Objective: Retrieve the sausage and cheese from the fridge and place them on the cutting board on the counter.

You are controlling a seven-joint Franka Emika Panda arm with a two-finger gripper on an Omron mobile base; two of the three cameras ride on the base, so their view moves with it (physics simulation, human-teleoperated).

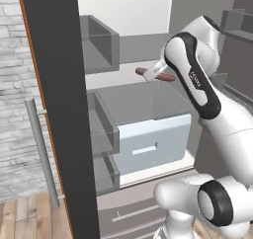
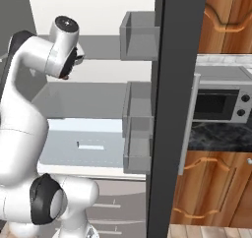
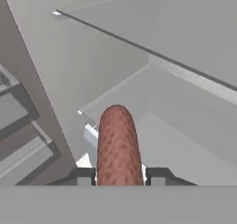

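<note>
The reddish-brown sausage (image 3: 117,144) is clamped between my gripper (image 3: 119,177), whose dark fingertips (image 3: 83,176) press on both its sides. In the left base view the sausage (image 1: 166,77) sticks out level on either side of the gripper (image 1: 156,70), held in the air inside the open fridge (image 1: 143,104) above a grey shelf. My forearm covers the rest of the hand. A strip of the black counter (image 2: 216,133) lies to the right of the fridge. The cheese and the cutting board are out of view.
The open fridge doors (image 1: 59,109) flank the arm on both sides, each with grey door bins (image 2: 139,35). A white drawer (image 1: 153,141) juts out under the shelf. A microwave (image 2: 219,102) stands on the counter, with brown cabinets around it.
</note>
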